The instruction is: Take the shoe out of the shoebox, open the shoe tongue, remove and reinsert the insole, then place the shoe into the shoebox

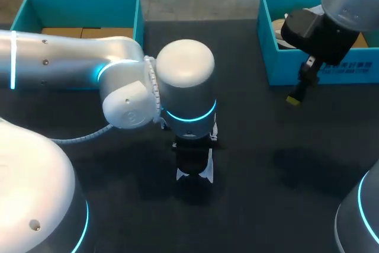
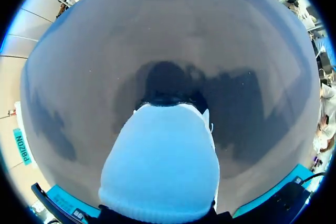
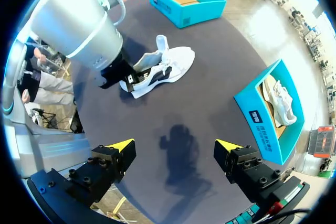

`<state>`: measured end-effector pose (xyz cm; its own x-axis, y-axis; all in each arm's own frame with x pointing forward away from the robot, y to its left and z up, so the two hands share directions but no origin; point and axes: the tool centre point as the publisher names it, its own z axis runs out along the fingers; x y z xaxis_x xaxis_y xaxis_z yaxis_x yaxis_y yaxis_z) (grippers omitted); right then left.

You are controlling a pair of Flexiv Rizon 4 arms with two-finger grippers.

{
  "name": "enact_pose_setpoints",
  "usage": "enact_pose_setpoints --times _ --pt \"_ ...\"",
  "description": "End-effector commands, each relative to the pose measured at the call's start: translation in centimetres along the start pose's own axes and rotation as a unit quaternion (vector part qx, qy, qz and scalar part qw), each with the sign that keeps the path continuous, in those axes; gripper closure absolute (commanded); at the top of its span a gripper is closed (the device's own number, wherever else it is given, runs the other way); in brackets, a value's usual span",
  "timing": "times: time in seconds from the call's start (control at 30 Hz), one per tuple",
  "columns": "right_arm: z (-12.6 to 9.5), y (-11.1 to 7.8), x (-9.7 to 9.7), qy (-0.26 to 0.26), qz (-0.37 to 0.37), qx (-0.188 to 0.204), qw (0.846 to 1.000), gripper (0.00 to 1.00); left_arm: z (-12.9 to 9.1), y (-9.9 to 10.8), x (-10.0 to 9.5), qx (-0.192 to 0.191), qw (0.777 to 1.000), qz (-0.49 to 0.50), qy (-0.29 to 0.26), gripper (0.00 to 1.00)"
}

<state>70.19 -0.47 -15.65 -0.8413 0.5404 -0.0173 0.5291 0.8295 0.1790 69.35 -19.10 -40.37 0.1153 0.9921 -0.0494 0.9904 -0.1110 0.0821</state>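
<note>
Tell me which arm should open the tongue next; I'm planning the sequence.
Left. The left gripper is down at the shoe mid-table. The right gripper hangs open and empty, well apart from it, nearer the box.

1. Head view: moderate, even light from overhead. The dark table takes it without glare.
2. Head view: soft-edged shadows lie on the table, the deepest pooled under the left arm and a fainter patch further right.
3. Head view: a broad pale sheen sits on the left arm's white shell. Its cyan light ring glows on its own.
4. Left wrist view: the white shoe, close to the lens, is lit flat with little surface detail. Dark shadow patches lie on the table ahead of it and beside it.
5. Right wrist view: a streaked highlight runs along the left arm's metal casing. The shoe stands out bright against the table.
6. Right wrist view: the right gripper casts one soft shadow on the table just ahead of it.
</note>
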Motion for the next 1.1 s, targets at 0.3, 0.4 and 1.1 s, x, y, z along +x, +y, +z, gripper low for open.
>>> enact_pose_setpoints --times 0.3,0.4,1.1 --pt "0.1 0.2 -0.1 0.001 0.000 0.003 1.000 0.00 -4.2 1.8 1.2 -0.059 0.998 -0.016 -0.001 1.00" --pt "0.1 0.2 -0.1 0.001 0.000 0.003 1.000 0.00 -5.1 2.7 1.6 -0.088 0.996 -0.019 0.003 1.00" --pt "0.1 0.2 -0.1 0.001 0.000 0.003 1.000 0.00 -5.7 7.6 0.7 -0.167 0.985 -0.028 0.026 1.00"
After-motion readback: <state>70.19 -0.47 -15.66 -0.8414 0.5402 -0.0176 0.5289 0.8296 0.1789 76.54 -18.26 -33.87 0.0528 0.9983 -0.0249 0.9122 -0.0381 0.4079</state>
